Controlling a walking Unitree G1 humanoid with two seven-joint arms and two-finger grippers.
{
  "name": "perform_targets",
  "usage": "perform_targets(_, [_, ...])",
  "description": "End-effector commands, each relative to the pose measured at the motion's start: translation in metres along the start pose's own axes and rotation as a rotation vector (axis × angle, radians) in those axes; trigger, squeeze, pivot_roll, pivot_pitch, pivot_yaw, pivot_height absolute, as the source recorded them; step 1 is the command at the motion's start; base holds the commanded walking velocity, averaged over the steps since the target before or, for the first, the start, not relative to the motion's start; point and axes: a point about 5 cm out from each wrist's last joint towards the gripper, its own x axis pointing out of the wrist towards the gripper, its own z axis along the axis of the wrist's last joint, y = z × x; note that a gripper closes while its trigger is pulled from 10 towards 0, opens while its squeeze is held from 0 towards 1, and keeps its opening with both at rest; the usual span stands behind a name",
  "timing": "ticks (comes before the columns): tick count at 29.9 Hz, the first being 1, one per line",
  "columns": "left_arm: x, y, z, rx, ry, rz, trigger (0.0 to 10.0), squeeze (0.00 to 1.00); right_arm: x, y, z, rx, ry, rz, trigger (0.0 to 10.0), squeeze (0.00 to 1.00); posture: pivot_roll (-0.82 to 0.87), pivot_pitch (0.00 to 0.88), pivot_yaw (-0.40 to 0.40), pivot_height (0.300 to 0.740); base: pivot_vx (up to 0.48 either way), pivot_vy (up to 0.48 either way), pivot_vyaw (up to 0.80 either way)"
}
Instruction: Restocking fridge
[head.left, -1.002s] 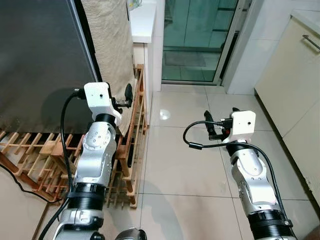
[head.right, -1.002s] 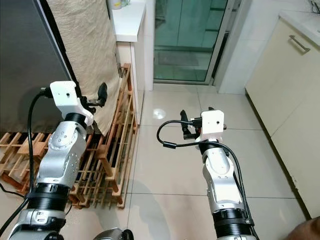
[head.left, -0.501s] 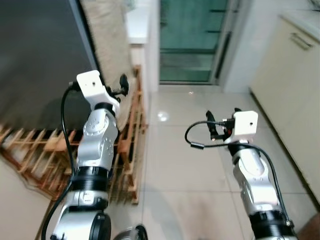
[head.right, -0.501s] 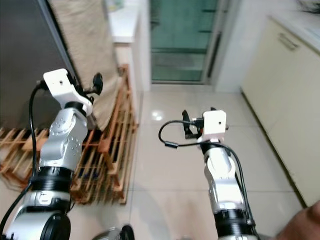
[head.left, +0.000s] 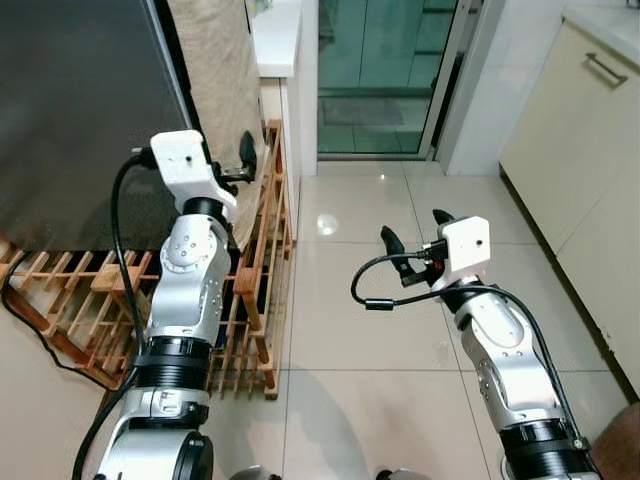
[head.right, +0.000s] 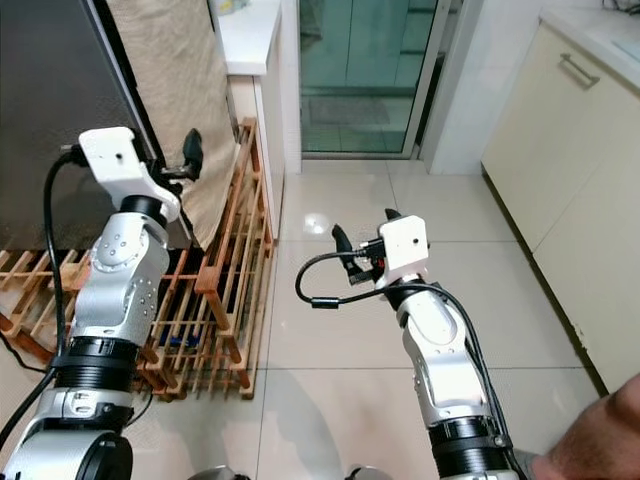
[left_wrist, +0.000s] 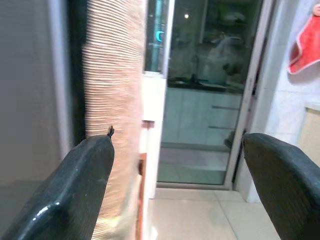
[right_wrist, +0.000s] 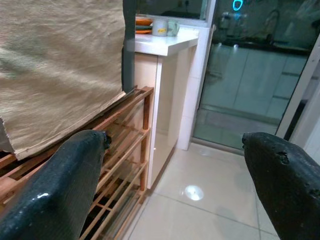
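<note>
Left gripper (head.left: 246, 160) wide, empty, near fridge (head.left: 80, 110); right gripper (head.left: 412, 230) wide, empty; risk: clipping wooden rack (head.left: 262, 290).

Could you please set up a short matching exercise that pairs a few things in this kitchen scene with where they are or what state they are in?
Things:
1. wooden rack
2. beige cloth
3. right pincer
4. glass door

Descriptions:
A. open, empty, above the tiled floor
B. straight ahead, at the far end of the tiles
C. hanging down the side of the dark fridge
D. standing on the floor beside the left pincer

Pairs: 1-D, 2-C, 3-A, 4-B
</note>
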Motion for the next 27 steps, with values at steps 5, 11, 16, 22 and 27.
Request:
perform_targets(5, [0.005,-0.012,0.002,0.004,-0.003,-0.048,10.0,0.0,0.003,0.005,0.005,0.013,-0.012,0.02,10.0,0.0,-0.06,0.0,0.041,0.74,0.0,0.0,0.0])
perform_targets(11, [0.013,0.01,-0.01,-0.003,0.095,0.113,10.0,0.0,0.002,0.012,0.005,0.023,-0.012,0.033,10.0,0.0,-0.08,0.0,0.055,0.74,0.0,0.0,0.0])
perform_targets(16, [0.011,0.014,-0.003,0.024,0.052,0.088,10.0,0.0,0.0,0.011,0.007,0.015,-0.016,0.021,10.0,0.0,-0.08,0.0,0.073,0.74,0.0,0.0,0.0])
perform_targets(22, [-0.038,0.037,0.008,0.034,-0.005,-0.111,10.0,0.0,-0.015,-0.011,0.03,-0.012,-0.087,-0.157,10.0,0.0,-0.04,0.0,0.046,0.74,0.0,0.0,0.0])
perform_targets(27, [-0.071,0.053,0.013,0.101,-0.004,-0.153,10.0,0.0,-0.046,-0.016,0.036,-0.07,-0.119,-0.236,10.0,0.0,-0.02,0.0,0.013,0.74,0.0,0.0,0.0])
